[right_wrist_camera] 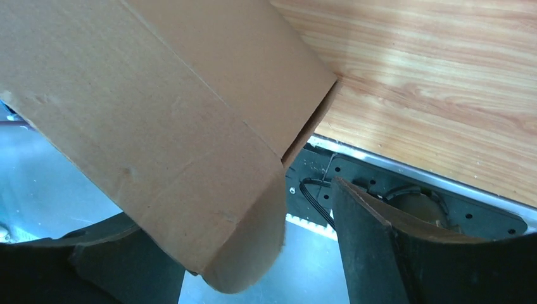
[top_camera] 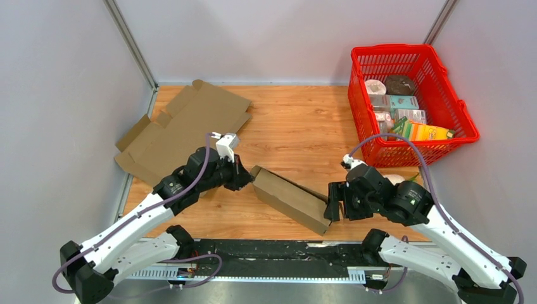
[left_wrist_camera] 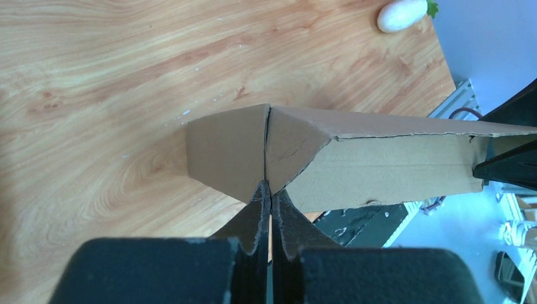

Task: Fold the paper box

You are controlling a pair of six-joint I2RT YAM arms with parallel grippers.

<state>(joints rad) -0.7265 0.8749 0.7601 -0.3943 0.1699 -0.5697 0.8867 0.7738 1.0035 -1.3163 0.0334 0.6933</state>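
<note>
The paper box point(top_camera: 291, 197) is a long brown carton held slantwise in the air near the table's front edge. My left gripper point(top_camera: 247, 179) is shut on the thin cardboard at the end of the box. Its tips point(left_wrist_camera: 270, 190) touch the seam where the two end flaps of the box point(left_wrist_camera: 380, 164) meet. My right gripper point(top_camera: 334, 206) stands open around the box's other end. In the right wrist view a rounded flap of the box point(right_wrist_camera: 158, 114) hangs between the fingers. The right finger point(right_wrist_camera: 373, 240) is apart from the cardboard, and the left finger point(right_wrist_camera: 95, 266) is partly hidden under it.
A flat unfolded cardboard sheet point(top_camera: 183, 126) lies at the back left against the wall. A red basket point(top_camera: 437, 73) full of groceries stands at the back right. A small white toy vegetable point(left_wrist_camera: 402, 14) lies beside the right arm. The table's front rail point(top_camera: 266, 250) runs just below the box.
</note>
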